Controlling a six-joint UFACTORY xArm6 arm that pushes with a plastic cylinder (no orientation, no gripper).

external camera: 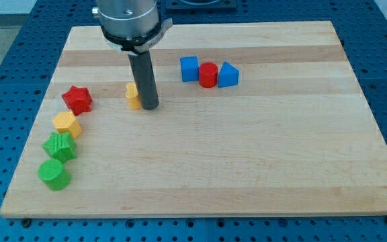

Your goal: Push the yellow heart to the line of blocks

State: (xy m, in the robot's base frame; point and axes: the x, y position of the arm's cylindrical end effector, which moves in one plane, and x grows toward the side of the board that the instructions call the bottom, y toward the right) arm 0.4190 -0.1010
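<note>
1. My tip (pixel 150 107) sits on the wooden board (pixel 247 168), pressed against the yellow heart (pixel 134 96). The heart lies immediately to the view's left of my tip, touching the rod, and is partly hidden behind it, so its shape is only half readable.

2. No jaws on this tool; it is a plain rod, neither open nor closed, simply in contact with the heart on the heart's right-hand side.

3. Judgement: contact on that side fits a push toward the view's left, since the line of blocks lies that way.

4. The line, down and left of my tip, running top to bottom: red star (pixel 77 99), yellow hexagon-like block (pixel 67 124), green star-like block (pixel 60 146), green cylinder (pixel 54 174). The red star is the nearest member, a short way left of the heart and roughly level with it.

5. To the view's right of my tip, slightly higher, stands a separate trio: blue cube (pixel 189 68), red cylinder (pixel 208 74), blue triangular block (pixel 228 74), touching in a row. Not involved.

6. Judgement: task is partway. The heart is apart from the line. Risk: an off-centre push may let the heart rotate and slip off my tip toward the view's top.
</note>
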